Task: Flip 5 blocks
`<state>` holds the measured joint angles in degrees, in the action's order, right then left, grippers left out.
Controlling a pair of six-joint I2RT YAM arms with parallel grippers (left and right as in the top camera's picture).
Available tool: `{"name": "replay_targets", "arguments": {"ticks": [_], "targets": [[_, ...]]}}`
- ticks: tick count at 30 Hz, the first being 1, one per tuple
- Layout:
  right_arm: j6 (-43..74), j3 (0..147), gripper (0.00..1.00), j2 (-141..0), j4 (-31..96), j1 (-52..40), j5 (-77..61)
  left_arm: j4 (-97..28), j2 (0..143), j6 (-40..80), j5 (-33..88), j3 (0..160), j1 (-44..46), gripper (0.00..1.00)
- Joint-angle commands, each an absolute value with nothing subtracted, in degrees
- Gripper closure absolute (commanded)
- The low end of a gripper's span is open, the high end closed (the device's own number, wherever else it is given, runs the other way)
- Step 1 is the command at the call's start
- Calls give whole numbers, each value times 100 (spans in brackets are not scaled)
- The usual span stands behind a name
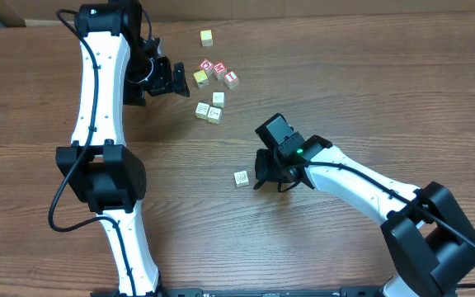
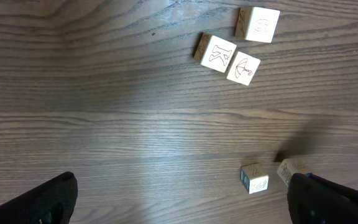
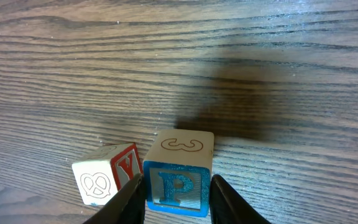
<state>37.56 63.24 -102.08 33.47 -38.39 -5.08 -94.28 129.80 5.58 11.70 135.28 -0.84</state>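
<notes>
The left claw [image 1: 174, 78] hangs above the table [image 1: 345, 74], jaws spread as wide as they go, nothing between them. Just off its tips lies a mixed huddle: a yellow cube [image 1: 200, 78] nearest the claw, and three red-and-white cubes [image 1: 220, 71] packed close beyond it. A second yellow cube [image 1: 207, 37] sits alone, farther out from the claw toward the table's far edge. On the near side of that huddle, close to the left claw, three pale blocks [image 1: 214, 115] form a loose trio. The left wrist view gives them plainly, line drawings on top. Two touch at a corner, one of them the umbrella block [image 2: 243, 67]. The third block [image 2: 258, 25] stands just beside the pair with a thin gap. Well apart from the trio, a lone block [image 1: 242, 178] rests on the table just beside the tips of the right claw [image 3: 178, 200]. The right wrist view shows a pretzel-like drawing on its top face and a red Y on the next. The right claw is partly closed, its fingers [image 3: 126, 208] pressed to either side of the P block [image 3: 179, 174]. That block's blue P face is turned toward the wrist camera, and one of its side faces carries an outlined 3. The lone block stands by one finger, next to the P block; whether the two touch cannot be told. Whether the P block sits on the table or is lifted off it cannot be told either.
</notes>
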Motion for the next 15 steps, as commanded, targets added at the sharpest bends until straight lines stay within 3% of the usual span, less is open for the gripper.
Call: {"name": "replay_targets", "arguments": {"ticks": [1,15], "targets": [[3795,6294,66,-10215,3277,-3857,-440,-9421,13019,600,1140,13614,-110,0],[3793,6294,66,-10215,3155,-3857,-438,-9419,13019,600,1140,13614,-110,0]]}}
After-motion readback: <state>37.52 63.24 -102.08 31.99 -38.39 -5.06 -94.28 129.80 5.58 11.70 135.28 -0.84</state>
